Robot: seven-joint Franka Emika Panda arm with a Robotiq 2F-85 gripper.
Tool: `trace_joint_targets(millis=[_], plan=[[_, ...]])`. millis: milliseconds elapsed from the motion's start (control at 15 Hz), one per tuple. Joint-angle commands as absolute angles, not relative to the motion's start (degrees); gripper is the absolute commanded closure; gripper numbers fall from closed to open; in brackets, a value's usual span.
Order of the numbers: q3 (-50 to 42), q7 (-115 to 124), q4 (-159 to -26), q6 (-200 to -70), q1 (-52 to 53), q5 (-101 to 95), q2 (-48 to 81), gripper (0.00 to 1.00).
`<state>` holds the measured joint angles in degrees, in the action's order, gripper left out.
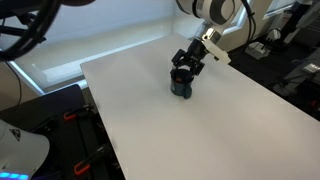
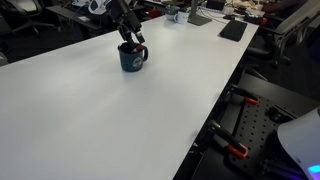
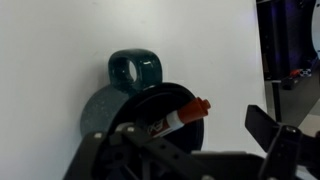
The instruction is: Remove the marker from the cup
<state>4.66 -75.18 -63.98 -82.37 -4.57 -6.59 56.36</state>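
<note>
The marker (image 3: 178, 119) lies slanted inside the cup (image 3: 100, 108), its reddish end poking over the rim. The dark teal cup stands upright on a white table (image 1: 230, 130), well in from every edge, with bare surface all round it in both exterior views. The gripper (image 1: 187, 67) hangs just above the cup mouth. Its fingers (image 3: 268, 132) are spread wide and hold nothing; the one in clear sight stands outside the rim, apart from it. One marker, one cup, two fingers.
</note>
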Motion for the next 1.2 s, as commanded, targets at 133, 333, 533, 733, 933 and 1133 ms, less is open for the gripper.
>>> trace_joint_targets(millis=[133, 333, 533, 733, 933, 1133], plan=[[4.06, -74.9, -59.61, -79.12, -3.52, -7.54, 58.92, 0.1], [4.04, -74.68, -59.16, -79.21, -3.47, -7.46, 59.14, 0.42], [4.05, -74.64, -59.1, -79.36, -3.46, -7.45, 59.32, 0.66], [4.02, -74.62, -58.8, -78.77, -3.46, -7.55, 59.3, 0.85], [4.01, -74.69, -57.74, -77.79, -3.52, -7.59, 59.43, 0.95], [3.97, -74.56, -57.92, -78.04, -3.61, -7.51, 59.36, 0.99]])
